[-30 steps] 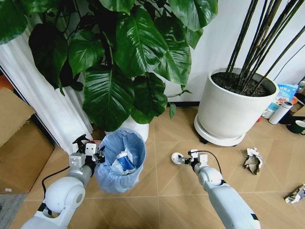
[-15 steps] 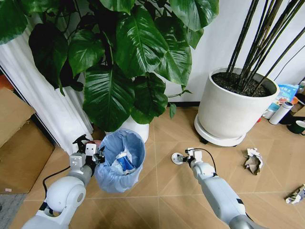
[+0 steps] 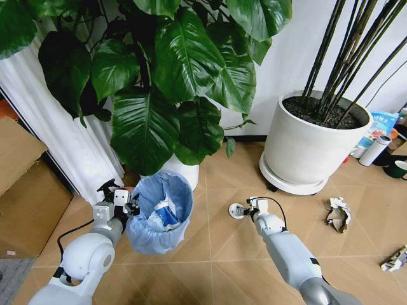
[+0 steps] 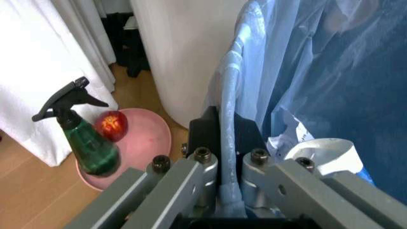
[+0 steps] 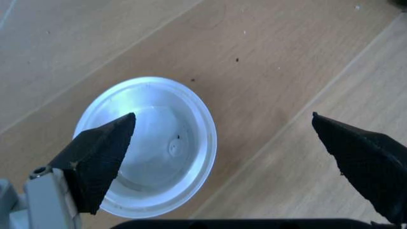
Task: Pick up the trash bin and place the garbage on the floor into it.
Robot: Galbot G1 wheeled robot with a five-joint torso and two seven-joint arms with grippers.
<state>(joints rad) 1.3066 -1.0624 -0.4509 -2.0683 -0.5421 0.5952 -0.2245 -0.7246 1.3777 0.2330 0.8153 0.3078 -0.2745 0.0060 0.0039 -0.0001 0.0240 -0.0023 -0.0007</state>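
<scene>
The trash bin [image 3: 160,215], lined with a light-blue bag, stands on the floor, its near rim in my left gripper [image 3: 130,207]. In the left wrist view that gripper [image 4: 224,138] is shut on the bag-covered rim [image 4: 230,109]. A crushed blue-white can [image 3: 167,216] and white paper lie inside the bin. On the floor [image 3: 216,254], a white disc [image 3: 235,210] lies just ahead of my right gripper [image 3: 245,209]. In the right wrist view this gripper [image 5: 222,119] is open wide, low over the planks, with the disc [image 5: 149,164] under one fingertip [image 5: 102,148].
Crumpled wrappers lie at the right [image 3: 337,213] and far right [image 3: 394,259]. A big white plant pot [image 3: 308,149] stands behind them, another pot [image 3: 178,170] behind the bin. A green spray bottle [image 4: 89,143] on a pink plate [image 4: 143,143] sits by the curtain. Cardboard boxes [image 3: 25,190] stand left.
My right gripper has reached a little farther forward, closing in on the white disc. The left arm and bin have held still.
</scene>
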